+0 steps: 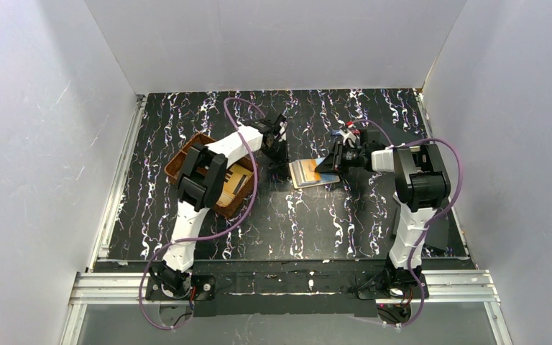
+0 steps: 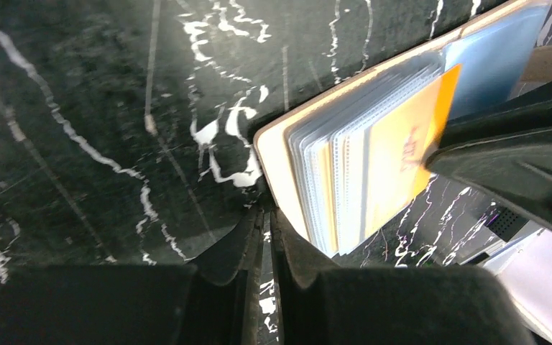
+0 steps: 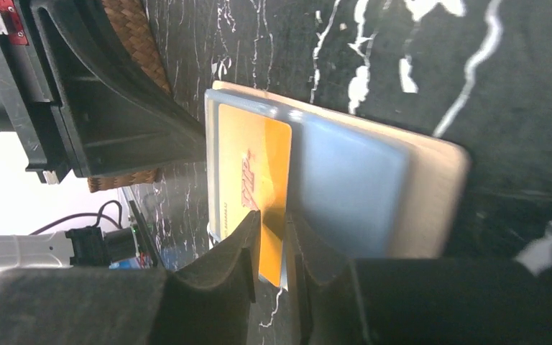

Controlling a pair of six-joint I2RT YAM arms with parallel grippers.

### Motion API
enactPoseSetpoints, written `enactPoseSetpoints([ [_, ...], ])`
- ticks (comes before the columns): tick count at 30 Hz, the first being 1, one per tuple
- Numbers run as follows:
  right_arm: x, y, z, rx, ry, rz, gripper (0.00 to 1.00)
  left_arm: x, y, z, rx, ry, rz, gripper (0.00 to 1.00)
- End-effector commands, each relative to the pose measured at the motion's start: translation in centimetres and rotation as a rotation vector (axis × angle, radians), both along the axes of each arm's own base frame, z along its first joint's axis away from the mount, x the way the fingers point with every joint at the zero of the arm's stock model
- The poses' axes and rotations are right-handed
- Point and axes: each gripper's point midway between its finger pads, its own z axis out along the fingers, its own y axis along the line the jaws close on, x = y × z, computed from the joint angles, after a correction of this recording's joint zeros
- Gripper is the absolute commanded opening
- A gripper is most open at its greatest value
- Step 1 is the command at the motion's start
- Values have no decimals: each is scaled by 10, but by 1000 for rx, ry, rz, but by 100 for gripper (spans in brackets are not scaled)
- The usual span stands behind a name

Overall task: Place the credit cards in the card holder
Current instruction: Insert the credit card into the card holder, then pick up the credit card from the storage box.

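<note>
The card holder [image 1: 303,172] lies open and flat on the dark, white-veined worktop [image 1: 295,223], about midway between the two arms, its cream cover showing as a border around a stack of clear plastic sleeves [image 2: 316,165]. The right hand [image 3: 273,223] has its part-open fingers at one long edge of an orange card [image 3: 255,165], and the card lies over the sleeves on the half of the holder nearer the left arm. The card bears red lettering that looks like "VIP", with a line of fine print along one long edge that is too small to read. Just beside it, under clear plastic, lies a pale blue rectangle [image 3: 352,187]; whether it is a card or a tinted sleeve I cannot tell. The left hand [image 2: 267,223] has its fingers drawn almost together, with only a sliver of worktop showing between them, and its tips rest at the holder's outer corner. Behind the left arm, a brown woven tray [image 1: 180,162] holds tan cards [image 1: 233,180].
</note>
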Motion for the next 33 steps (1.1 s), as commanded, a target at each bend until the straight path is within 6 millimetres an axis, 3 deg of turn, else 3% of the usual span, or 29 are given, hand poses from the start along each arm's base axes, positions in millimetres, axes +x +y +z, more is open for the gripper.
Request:
enactPoseSetpoints([
  [1,3,28,12,32,-49,60,25,-6,-19,-9,13,12,-40,9],
  [6,-4,40,26,61,-63,68,23,-5,-25,-7,9,1,-53,9],
  [10,3,15,27,-93,-91,22,31,-6,-20,9,21,-25,-64,11],
  [12,7,-3,37,-240,-121,-2,38,-7,-18,32,8,-47,-81,16],
  [14,11,-19,63,-340,-179,-42,43,-7,-13,72,-24,-101,-87,23],
  [17,5,-21,98,-384,-267,-89,53,-18,4,124,-59,-156,-83,29],
  [20,-8,16,135,-259,-380,-132,61,-40,24,169,-101,-209,-54,36],
  [22,-15,35,155,-157,-419,-192,65,-53,56,185,-63,-243,-2,46],
  [25,-20,62,173,-72,-443,-201,72,-67,103,189,-48,-234,116,51],
  [28,-35,111,176,-110,-513,-78,75,-80,143,190,-9,-265,277,61],
  [30,-47,141,170,-160,-526,12,80,-88,163,188,13,-255,362,62],
  [33,-49,176,188,-182,-543,73,86,-114,198,176,111,-138,468,62],
])
